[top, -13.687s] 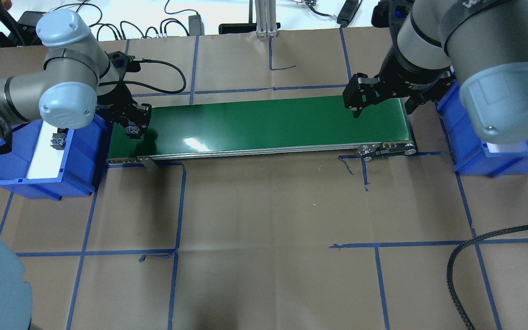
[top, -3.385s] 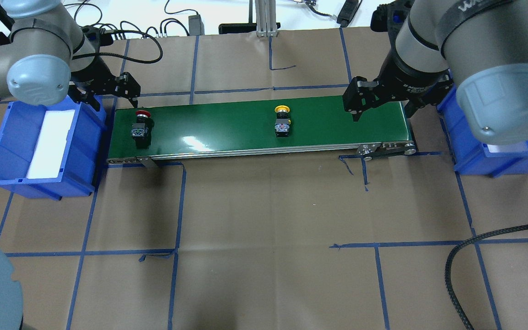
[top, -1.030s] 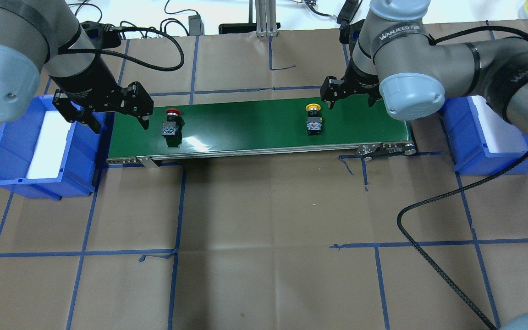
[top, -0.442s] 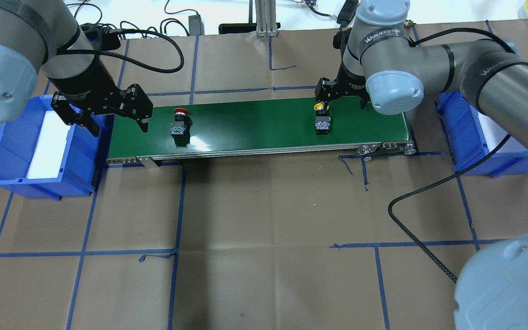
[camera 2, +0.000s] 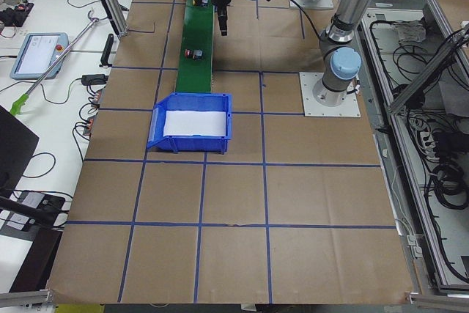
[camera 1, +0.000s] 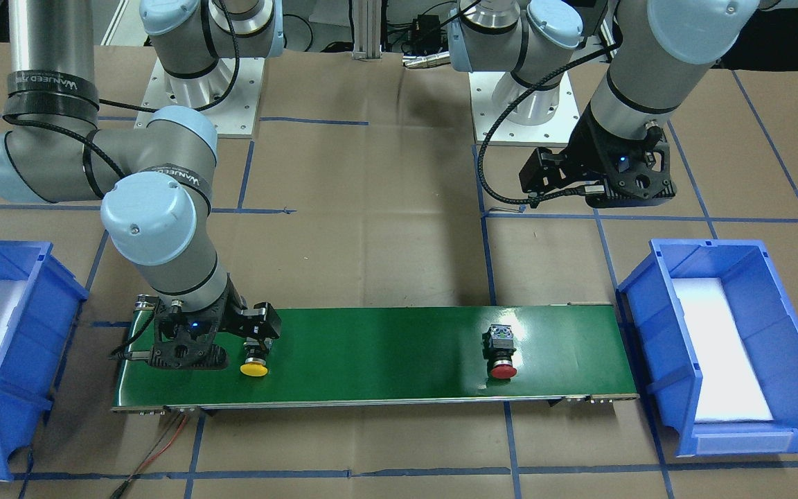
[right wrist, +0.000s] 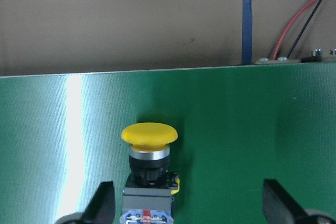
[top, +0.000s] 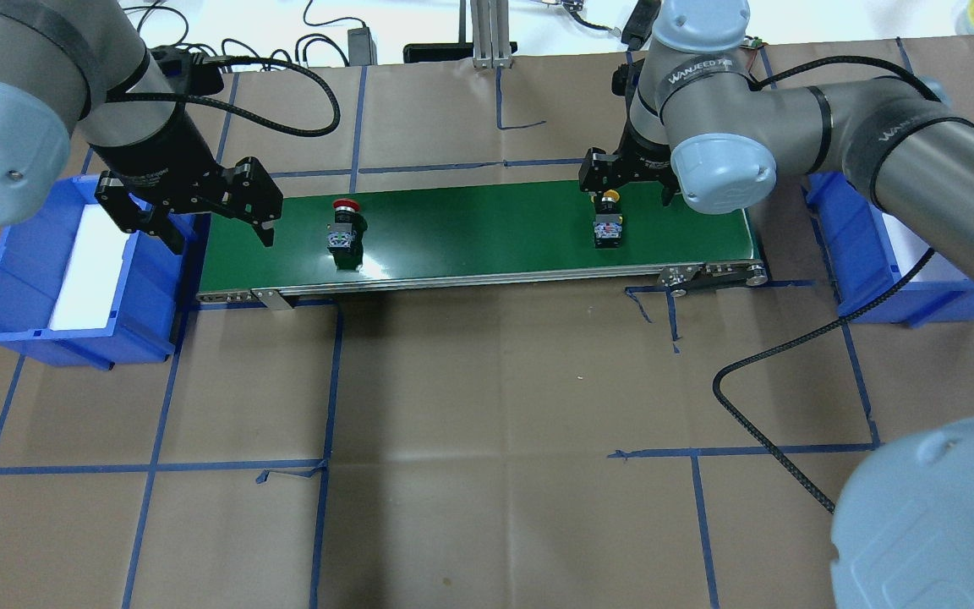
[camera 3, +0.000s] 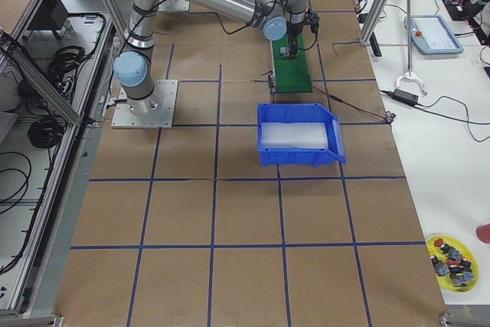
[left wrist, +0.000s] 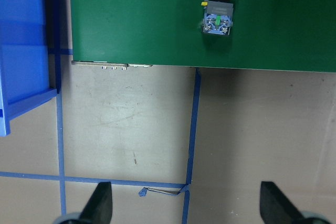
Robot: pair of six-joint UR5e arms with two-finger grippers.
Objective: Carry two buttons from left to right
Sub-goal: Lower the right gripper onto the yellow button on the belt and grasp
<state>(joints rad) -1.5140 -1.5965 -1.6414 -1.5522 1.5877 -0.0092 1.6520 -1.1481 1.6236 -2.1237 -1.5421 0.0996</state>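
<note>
At the three-o'clock end of the green conveyor belt (top: 470,228), the yellow-capped black push-button (right wrist: 149,156) has arrived beneath the spread right gripper (right wrist: 190,207): seemingly graspable now.

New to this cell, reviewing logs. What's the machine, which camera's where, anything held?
A left arm and a right arm, each with a two-finger gripper, work at a paper-covered table. Views: one facing the robot across the table, one behind over its shoulders, one at each table end, one per wrist. A green conveyor belt lies between a left bin and a right bin, both blue. On the belt sit a red button, toward the robot's left, and a yellow button, toward its right. The left gripper hangs open at the belt's left end. The right gripper is open over the yellow button, which shows between its fingers. Nothing is held.
</note>
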